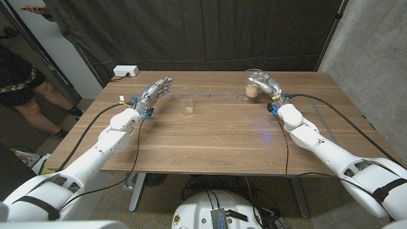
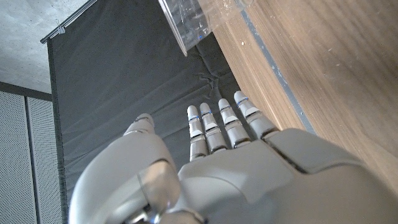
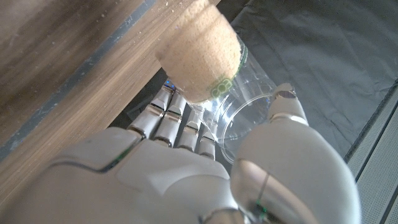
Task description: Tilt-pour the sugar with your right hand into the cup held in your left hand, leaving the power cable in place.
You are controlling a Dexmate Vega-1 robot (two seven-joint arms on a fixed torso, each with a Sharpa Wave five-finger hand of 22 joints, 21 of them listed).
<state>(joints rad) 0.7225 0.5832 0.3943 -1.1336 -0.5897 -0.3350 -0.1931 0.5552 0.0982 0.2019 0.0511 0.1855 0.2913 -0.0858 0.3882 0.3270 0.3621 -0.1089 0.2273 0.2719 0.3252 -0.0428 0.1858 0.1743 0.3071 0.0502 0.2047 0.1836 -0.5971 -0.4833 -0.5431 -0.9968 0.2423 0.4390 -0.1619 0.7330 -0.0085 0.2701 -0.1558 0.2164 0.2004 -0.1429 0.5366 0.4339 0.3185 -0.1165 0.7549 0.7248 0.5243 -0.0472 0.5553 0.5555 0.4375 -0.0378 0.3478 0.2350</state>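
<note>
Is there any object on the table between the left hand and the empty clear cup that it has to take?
Nothing visible stands between them. The left hand hangs open beside the empty cup, with only bare table in the gap. The right hand grips the sugar cup far off on the other side.

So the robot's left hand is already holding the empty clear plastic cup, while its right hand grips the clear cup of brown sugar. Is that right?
Not quite. The left hand is open beside the empty clear plastic cup, which stands alone on the wooden table; the head view shows a gap between them. The rest holds: the right hand grips the clear cup of brown sugar.
</note>
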